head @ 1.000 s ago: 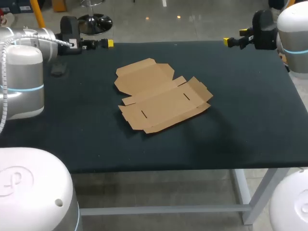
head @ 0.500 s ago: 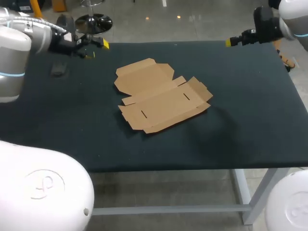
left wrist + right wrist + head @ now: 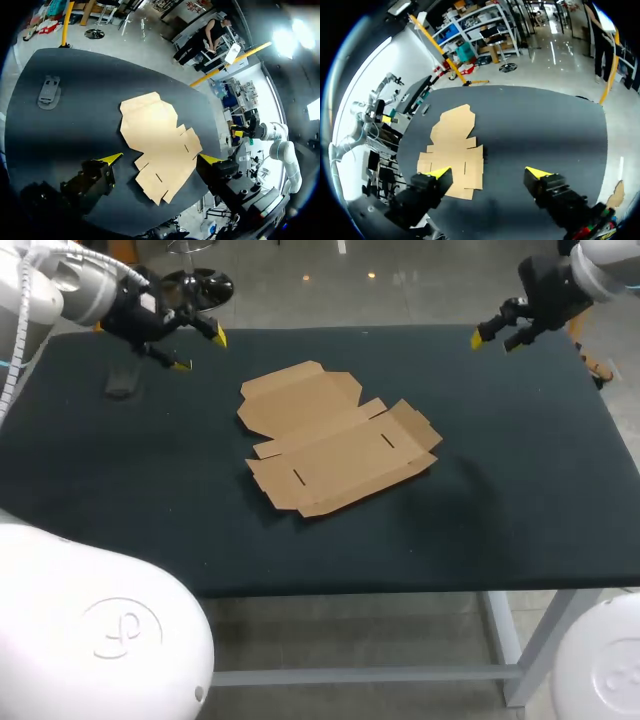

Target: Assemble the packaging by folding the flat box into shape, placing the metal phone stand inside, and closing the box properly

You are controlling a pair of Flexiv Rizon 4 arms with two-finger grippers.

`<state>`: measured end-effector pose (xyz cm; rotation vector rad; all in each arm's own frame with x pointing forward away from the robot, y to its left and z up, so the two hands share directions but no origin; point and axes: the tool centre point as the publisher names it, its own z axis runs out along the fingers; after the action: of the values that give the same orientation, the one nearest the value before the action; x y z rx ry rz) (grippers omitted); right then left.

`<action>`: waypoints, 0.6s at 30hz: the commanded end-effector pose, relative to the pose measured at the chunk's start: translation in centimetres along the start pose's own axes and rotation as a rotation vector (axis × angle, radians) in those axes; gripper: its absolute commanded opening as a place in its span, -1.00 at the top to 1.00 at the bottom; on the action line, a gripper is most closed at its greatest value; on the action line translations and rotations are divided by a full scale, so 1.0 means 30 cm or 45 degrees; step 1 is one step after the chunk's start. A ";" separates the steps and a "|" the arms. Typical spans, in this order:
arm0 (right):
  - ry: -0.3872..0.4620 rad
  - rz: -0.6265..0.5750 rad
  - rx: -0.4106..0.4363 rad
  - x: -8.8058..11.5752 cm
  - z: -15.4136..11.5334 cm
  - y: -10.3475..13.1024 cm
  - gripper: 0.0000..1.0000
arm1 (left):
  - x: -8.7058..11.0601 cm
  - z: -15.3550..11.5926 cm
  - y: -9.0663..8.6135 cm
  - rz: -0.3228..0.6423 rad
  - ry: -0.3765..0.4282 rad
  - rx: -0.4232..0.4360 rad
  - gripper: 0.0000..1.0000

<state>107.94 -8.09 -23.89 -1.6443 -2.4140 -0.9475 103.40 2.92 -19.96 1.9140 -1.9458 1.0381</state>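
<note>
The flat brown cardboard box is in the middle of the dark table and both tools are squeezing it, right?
No. Neither squeezes the flat brown cardboard box: the head view shows the left tool and right tool open, far from it. The rest is right.

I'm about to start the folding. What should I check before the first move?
1. The box lies flat and unfolded: ok.
2. The left hand is open and empty: ok.
3. The right hand is open and empty: ok.
4. The stand lies apart from the box: ok.
5. Neither hand touches the box: ok.
6. The creases will fold cleanly: cannot tell.
</note>
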 end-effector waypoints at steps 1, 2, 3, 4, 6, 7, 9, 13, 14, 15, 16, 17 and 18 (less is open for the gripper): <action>0.008 0.000 0.101 -0.004 -0.002 0.012 -1.00 | 0.003 -0.005 -0.011 -0.002 -0.009 -0.166 -1.00; 0.008 0.000 0.101 -0.004 -0.002 0.012 -1.00 | 0.003 -0.005 -0.011 -0.002 -0.009 -0.166 -1.00; 0.008 0.000 0.101 -0.004 -0.002 0.012 -1.00 | 0.003 -0.005 -0.011 -0.002 -0.009 -0.166 -1.00; 0.008 0.000 0.101 -0.004 -0.002 0.012 -1.00 | 0.003 -0.005 -0.011 -0.002 -0.009 -0.166 -1.00; 0.008 0.000 0.101 -0.004 -0.002 0.012 -1.00 | 0.003 -0.005 -0.011 -0.002 -0.009 -0.166 -1.00; 0.008 0.000 0.101 -0.004 -0.002 0.012 -1.00 | 0.003 -0.005 -0.011 -0.002 -0.009 -0.166 -1.00; 0.008 0.000 0.101 -0.004 -0.002 0.012 -1.00 | -0.002 0.007 -0.002 0.017 0.006 -0.213 -1.00; 0.023 0.007 0.156 0.025 0.027 -0.003 -1.00 | -0.014 0.014 0.037 -0.021 0.020 -0.261 -1.00; 0.019 0.022 0.165 0.030 0.034 -0.010 -1.00 | -0.016 0.014 0.046 -0.047 0.017 -0.265 -1.00; 0.025 0.034 0.178 0.033 0.042 -0.014 -1.00 | -0.018 0.014 0.058 -0.049 0.020 -0.274 -1.00; 0.034 0.028 0.193 0.036 0.046 -0.018 -1.00 | -0.019 0.013 0.075 -0.057 0.038 -0.296 -1.00; 0.032 0.032 0.205 0.040 0.054 -0.023 -1.00 | -0.021 0.013 0.087 -0.073 0.033 -0.303 -1.00; 0.028 0.038 0.218 0.044 0.064 -0.029 -1.00 | -0.024 0.015 0.099 -0.081 0.036 -0.309 -1.00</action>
<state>106.56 -6.57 -25.04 -1.6045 -2.3789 -0.7744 100.88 2.60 -21.56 1.8279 -1.8869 0.8165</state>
